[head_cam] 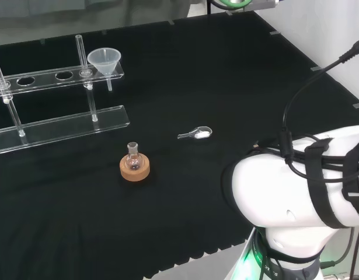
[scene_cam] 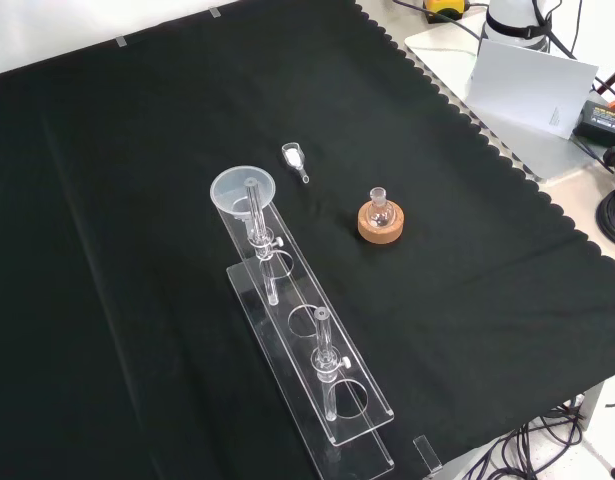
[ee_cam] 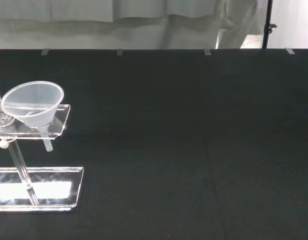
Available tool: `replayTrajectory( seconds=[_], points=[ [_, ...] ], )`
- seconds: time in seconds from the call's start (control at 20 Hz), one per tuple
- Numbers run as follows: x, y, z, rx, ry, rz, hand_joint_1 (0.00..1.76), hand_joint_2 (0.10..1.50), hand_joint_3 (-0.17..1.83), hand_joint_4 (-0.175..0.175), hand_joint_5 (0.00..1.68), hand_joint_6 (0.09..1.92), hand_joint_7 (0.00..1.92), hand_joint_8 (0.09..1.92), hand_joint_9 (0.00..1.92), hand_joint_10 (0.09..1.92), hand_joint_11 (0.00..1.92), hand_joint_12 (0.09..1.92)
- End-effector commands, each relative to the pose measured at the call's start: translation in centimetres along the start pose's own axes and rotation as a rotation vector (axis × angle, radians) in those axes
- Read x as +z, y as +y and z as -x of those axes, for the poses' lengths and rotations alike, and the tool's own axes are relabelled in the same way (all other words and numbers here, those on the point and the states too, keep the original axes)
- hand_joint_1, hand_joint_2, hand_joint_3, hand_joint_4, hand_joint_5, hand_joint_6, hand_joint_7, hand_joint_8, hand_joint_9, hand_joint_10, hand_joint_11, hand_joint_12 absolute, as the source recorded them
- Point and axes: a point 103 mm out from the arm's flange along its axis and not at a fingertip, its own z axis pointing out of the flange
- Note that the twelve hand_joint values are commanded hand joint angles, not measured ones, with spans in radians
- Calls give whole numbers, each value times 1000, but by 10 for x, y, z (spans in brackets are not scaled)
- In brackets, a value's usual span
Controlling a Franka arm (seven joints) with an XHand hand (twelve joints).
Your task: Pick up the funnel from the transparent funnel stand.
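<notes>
The funnel sat in the end hole of the transparent funnel stand, at the stand's right end in the head view and its far end in the front view. It stood upright, mouth up, its long axis vertical, with the stem passing down through the upper shelf and hanging clear above the base plate. Judged from that seating, removal would call for a straight lift before any sideways travel, so the stem clears the hole.

In the head view the funnel lay at the far left of the cloth, well apart from the arm's white link at the near right. The wrist view looked level across the bench, with the funnel off to one side of its picture, but the palm faced down at the table from well above it. The approach was therefore judged not yet begun.

The state of the fingers could not be told.

Other items noted: a small flask on a cork ring and a small scoop, both nearer the arm than the stand and apart from the funnel.
</notes>
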Motion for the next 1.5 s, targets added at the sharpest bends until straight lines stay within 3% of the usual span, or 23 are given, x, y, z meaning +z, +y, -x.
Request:
replayTrajectory(
  seconds=[0.05,0.2,0.25,0.55,0.7,1.2,1.5],
  points=[
    [2,4,-4,-5,-7,8,249,518,362,81,0,87,0,87,0,87,0,404],
    [4,11,-10,-1,-4,0,205,572,186,80,0,87,0,87,0,87,0,98],
    [5,14,-11,3,-4,0,191,572,160,80,0,87,0,87,0,87,0,87],
    [9,34,-24,-9,24,8,171,568,127,78,0,87,0,87,0,87,0,87],
    [11,44,-33,-37,54,66,195,577,126,70,0,87,0,87,0,87,0,87],
    [27,83,-61,-104,80,42,222,585,117,64,0,87,0,87,0,87,0,87],
    [38,105,-68,-108,81,28,223,588,112,65,0,87,0,87,0,87,0,87]
  ],
)
